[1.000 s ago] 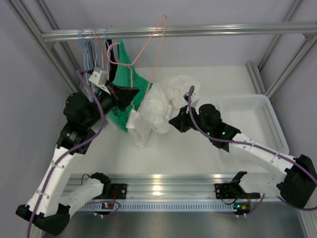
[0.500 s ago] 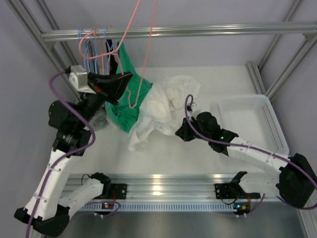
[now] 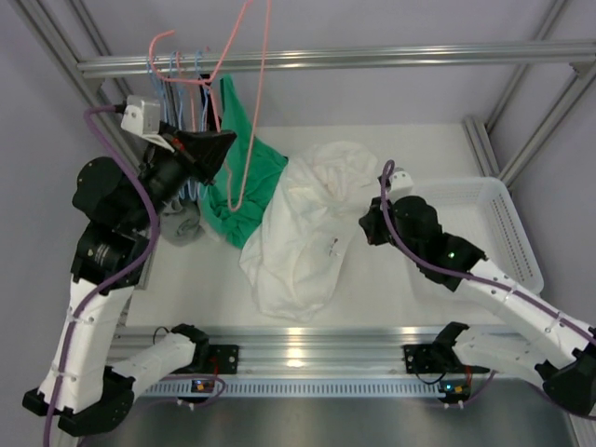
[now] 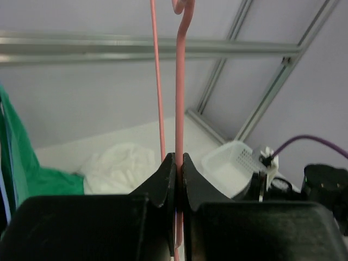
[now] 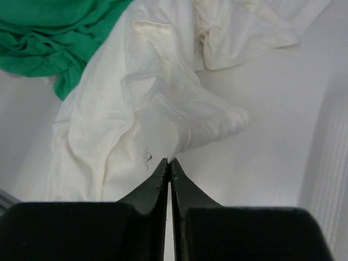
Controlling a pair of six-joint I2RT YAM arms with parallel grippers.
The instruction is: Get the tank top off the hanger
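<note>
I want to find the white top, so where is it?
In the top view the white top lies crumpled mid-table, between the green cloth on the left and the white basket on the right.

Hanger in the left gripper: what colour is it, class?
Pale pink; the hanger shows best in the left wrist view.

Left arm [image 3: 88, 321] and right arm [image 3: 507, 291]: white shells, chunky black joints, purple cables [image 3: 102, 109] strung along them, green LEDs [image 3: 451, 252] on the right, matte black wedge fingers [image 5: 155, 187].
</note>
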